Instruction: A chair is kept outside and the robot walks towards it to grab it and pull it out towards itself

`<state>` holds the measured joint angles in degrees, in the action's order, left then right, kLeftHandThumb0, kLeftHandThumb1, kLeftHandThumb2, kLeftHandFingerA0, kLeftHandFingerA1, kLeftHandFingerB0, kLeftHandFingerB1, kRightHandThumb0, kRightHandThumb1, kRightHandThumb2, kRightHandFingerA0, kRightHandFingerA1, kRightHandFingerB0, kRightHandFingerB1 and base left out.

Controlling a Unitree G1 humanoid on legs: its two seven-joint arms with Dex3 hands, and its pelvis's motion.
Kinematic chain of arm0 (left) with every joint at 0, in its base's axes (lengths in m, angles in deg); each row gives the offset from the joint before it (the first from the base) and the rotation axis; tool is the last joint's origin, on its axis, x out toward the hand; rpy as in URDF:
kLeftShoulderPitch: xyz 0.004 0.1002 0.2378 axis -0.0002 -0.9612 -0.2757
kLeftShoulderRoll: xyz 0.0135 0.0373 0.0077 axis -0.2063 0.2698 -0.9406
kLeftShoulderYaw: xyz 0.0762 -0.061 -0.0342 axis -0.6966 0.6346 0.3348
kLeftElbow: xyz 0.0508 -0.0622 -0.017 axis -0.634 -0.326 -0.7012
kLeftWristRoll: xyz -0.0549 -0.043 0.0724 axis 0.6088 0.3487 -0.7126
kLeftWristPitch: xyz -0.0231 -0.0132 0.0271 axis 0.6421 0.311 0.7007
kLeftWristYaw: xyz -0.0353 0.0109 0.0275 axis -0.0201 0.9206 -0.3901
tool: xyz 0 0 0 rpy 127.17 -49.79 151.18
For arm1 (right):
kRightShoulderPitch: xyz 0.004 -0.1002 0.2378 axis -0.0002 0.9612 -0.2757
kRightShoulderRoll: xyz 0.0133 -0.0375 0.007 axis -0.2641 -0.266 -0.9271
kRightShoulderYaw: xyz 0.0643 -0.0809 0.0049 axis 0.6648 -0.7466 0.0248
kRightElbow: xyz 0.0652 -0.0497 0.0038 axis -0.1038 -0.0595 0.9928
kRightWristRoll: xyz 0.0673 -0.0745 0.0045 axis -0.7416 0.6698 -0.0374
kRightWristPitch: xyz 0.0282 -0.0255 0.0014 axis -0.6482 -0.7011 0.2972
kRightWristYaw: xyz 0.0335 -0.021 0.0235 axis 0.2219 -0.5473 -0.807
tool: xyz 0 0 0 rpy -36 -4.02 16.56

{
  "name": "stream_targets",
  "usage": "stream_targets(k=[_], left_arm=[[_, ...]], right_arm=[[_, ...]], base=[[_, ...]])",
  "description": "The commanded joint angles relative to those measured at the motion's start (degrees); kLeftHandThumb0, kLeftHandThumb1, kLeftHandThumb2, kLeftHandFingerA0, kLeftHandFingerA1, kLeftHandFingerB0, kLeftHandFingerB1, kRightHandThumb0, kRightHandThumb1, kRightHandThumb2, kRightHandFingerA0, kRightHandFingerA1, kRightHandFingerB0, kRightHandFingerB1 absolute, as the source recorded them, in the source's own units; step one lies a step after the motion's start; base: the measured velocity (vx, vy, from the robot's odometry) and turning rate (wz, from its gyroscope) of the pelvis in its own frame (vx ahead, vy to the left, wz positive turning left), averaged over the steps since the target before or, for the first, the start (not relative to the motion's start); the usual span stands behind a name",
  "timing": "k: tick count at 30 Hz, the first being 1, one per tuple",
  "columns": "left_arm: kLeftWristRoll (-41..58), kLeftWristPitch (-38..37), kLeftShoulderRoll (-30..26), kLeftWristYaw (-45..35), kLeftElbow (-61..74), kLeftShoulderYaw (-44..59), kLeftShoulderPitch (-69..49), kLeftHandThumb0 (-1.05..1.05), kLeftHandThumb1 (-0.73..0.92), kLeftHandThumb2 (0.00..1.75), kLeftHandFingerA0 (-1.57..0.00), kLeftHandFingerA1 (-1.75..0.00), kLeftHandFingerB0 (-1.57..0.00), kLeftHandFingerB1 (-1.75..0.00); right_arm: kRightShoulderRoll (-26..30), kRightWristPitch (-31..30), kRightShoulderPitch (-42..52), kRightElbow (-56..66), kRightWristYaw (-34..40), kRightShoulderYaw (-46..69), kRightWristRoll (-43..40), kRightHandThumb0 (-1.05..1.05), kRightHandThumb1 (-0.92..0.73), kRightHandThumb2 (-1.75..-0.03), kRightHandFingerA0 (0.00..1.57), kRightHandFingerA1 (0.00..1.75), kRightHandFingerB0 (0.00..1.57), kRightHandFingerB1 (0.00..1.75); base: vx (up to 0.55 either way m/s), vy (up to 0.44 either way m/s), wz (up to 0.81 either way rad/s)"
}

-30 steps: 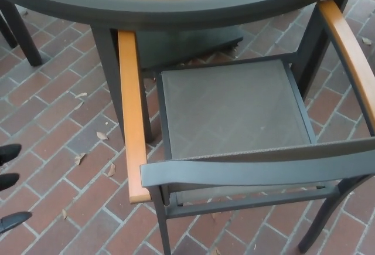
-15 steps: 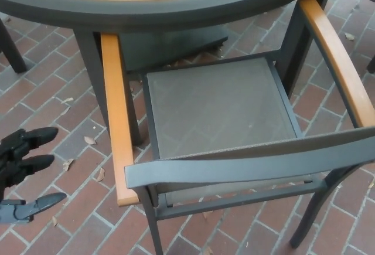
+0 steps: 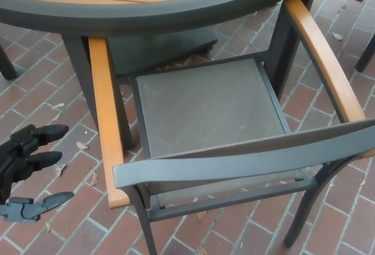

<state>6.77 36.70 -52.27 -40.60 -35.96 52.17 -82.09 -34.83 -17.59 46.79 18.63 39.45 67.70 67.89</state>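
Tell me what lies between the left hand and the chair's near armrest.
In the head view, only brick paving with a few dry leaves lies between the open left hand and the armrest. Nothing blocks the way.

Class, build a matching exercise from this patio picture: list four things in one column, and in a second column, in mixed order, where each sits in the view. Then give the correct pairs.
Things
1. left hand
2. table
3. chair backrest
4. right armrest

Places
A. across the top of the picture
B. lower left, over the brick floor
C. upper right, running down to the backrest
D. across the bottom, nearest the camera

Pairs: 1-B, 2-A, 3-D, 4-C
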Motion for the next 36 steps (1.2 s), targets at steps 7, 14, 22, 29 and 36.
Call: stream_targets(k=[7, 14, 22, 29, 36], left_arm=[[-3.9, 5.2, 0.5, 1.8, 1.7, -4.4, 4.8, -0.73, 0.38, 0.53, -0.18, -0.66, -0.18, -0.48], [-5.0, 6.9, 2.8, 3.9, 2.2, -7.0, 6.3, -0.71, 0.36, 0.52, -0.2, -0.65, -0.18, -0.45], [-15.0, 4.5, 2.6, 3.4, 0.3, -19.2, 8.7, -0.59, 0.32, 0.52, -0.18, -0.64, -0.18, -0.42], [-19.9, 4.7, 1.0, 4.4, -0.1, -24.9, 10.7, -0.53, 0.26, 0.62, -0.11, -0.6, -0.11, -0.45], [-23.6, 1.8, -1.0, 5.4, -2.0, -27.9, 10.7, -0.25, 0.09, 0.74, -0.11, -0.58, -0.07, -0.54]], right_arm=[[-8.8, -10.8, -3.1, -0.6, -12.1, 11.8, -13.2, -0.37, -0.4, -0.59, 0.08, 0.39, 0.1, 0.23], [-8.5, -12.0, -4.2, 0.4, -12.6, 10.6, -12.1, -0.4, -0.39, -0.55, 0.09, 0.39, 0.09, 0.24], [-8.0, -11.0, -5.3, 1.3, -9.2, 10.4, -11.7, -0.44, -0.43, -0.57, 0.08, 0.3, 0.1, 0.26], [-7.7, -10.6, -6.2, 1.2, -8.2, 9.7, -11.0, -0.4, -0.27, -0.76, 0.0, 0.46, 0.0, 0.42], [-7.4, -11.7, -7.8, 1.5, -8.4, 9.2, -11.1, -0.35, -0.25, -0.74, 0.01, 0.46, 0.0, 0.42]], base=[[0.0, 0.0, 0.0], [0.0, 0.0, 0.0], [0.0, 0.0, 0.0], [0.0, 0.0, 0.0], [0.0, 0.0, 0.0]])
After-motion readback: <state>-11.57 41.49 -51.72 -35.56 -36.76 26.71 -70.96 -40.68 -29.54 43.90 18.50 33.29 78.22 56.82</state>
